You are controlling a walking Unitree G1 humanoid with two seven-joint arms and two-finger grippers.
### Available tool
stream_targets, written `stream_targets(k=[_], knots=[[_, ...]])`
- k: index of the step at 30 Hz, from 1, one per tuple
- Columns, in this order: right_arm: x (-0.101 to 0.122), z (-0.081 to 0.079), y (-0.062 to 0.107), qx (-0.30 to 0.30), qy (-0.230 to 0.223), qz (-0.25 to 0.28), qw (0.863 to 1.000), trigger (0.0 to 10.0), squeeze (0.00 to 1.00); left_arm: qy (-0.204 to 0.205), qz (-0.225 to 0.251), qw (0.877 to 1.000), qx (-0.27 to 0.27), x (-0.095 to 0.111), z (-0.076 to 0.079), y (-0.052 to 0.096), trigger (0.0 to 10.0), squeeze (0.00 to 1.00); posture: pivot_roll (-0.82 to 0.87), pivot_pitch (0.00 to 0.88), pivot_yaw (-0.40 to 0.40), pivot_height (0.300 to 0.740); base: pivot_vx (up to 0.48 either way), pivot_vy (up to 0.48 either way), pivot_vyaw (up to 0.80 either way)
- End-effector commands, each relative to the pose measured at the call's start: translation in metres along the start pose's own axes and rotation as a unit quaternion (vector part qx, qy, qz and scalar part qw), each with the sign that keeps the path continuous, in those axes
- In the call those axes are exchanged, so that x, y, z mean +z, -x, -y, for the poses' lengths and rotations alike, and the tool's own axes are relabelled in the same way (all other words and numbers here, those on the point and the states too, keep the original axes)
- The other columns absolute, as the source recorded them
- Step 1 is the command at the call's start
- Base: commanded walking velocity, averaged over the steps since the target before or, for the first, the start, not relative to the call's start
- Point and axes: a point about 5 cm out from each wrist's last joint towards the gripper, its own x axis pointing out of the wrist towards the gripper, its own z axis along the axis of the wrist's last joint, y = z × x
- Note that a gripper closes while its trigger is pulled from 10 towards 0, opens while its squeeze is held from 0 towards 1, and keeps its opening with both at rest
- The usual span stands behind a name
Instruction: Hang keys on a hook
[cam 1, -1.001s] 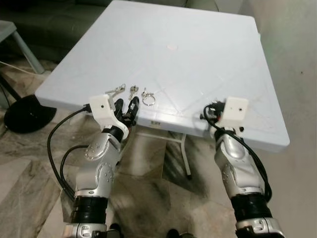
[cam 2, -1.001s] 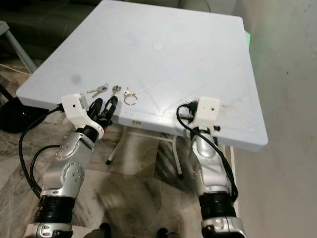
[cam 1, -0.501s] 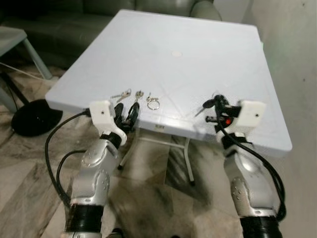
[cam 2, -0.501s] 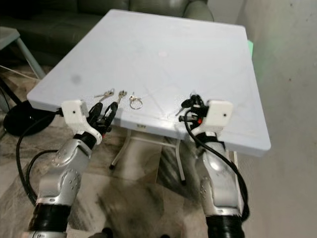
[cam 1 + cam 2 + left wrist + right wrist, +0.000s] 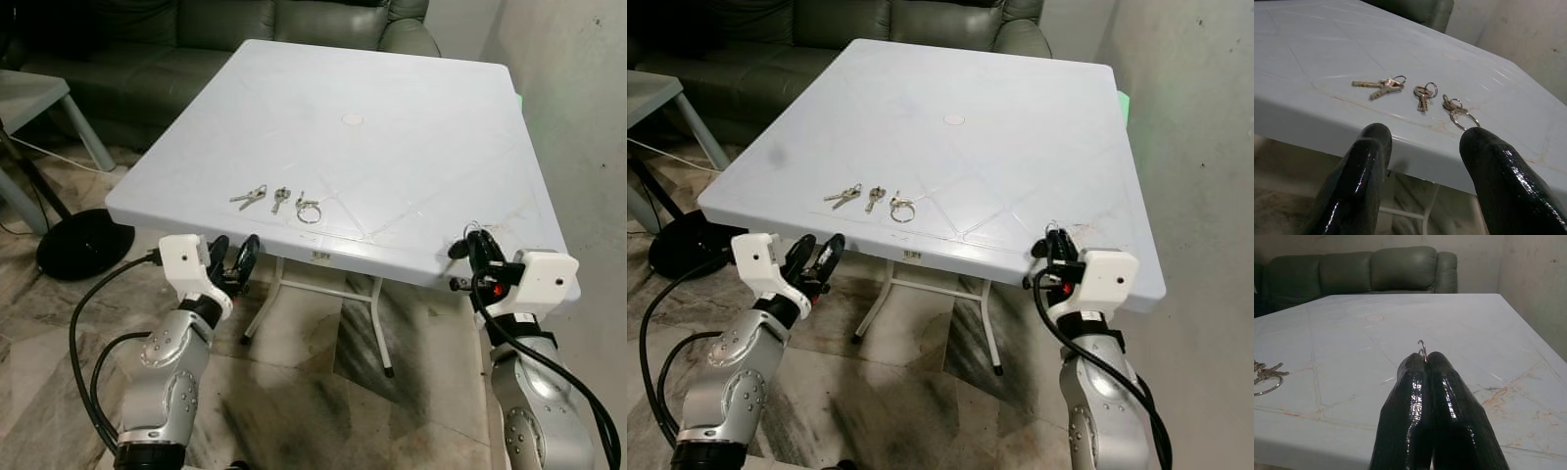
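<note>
Both grippers sit at the near edge of the white folding table (image 5: 392, 127). On the robot's left, the left gripper (image 5: 233, 260) hangs just in front of the table's rim with its two black fingers (image 5: 1364, 166) spread apart and nothing between them. Three small sets of keys (image 5: 280, 201) lie on the tabletop just beyond it, in a row close to the near edge, the rightmost on a larger ring. Over the table's near right corner, the right gripper (image 5: 466, 257) has its fingers pressed together on a thin metal key ring, whose curve pokes out past the fingertips. A dark green sofa (image 5: 823, 29) stands behind the table.
</note>
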Motion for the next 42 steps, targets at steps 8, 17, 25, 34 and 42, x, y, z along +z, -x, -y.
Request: stream_targets(k=[8,17,25,34,42], knots=[[0.005,-0.01,-0.009,0.012,-0.006,0.007,1.0,10.0,0.0,0.005,0.012,1.0,0.007,0.007,-0.004,-0.008,10.0,0.0,0.06,0.126,-0.014,0.74,0.0,0.394,0.0],[0.006,-0.012,-0.016,0.024,0.001,-0.001,1.0,10.0,0.0,0.016,0.021,1.0,0.016,0.01,-0.005,-0.014,10.0,0.0,0.06,0.116,-0.021,0.74,0.0,0.472,0.0],[0.008,-0.014,-0.019,0.03,0.006,-0.007,1.0,10.0,0.0,0.028,0.019,0.999,0.025,0.009,-0.003,-0.021,10.0,0.0,0.05,0.116,-0.024,0.74,0.0,0.079,-0.76],[0.005,-0.017,-0.019,0.037,0.014,-0.025,0.999,10.0,0.0,0.035,0.001,0.999,0.039,0.008,-0.006,-0.029,10.0,0.0,0.05,0.131,-0.04,0.74,0.0,0.0,-0.78],[0.003,-0.022,-0.02,0.056,0.014,-0.037,0.998,10.0,0.0,0.036,-0.016,0.999,0.022,0.003,0.003,-0.038,10.0,0.0,0.05,0.135,-0.056,0.74,0.0,0.0,-0.78]])
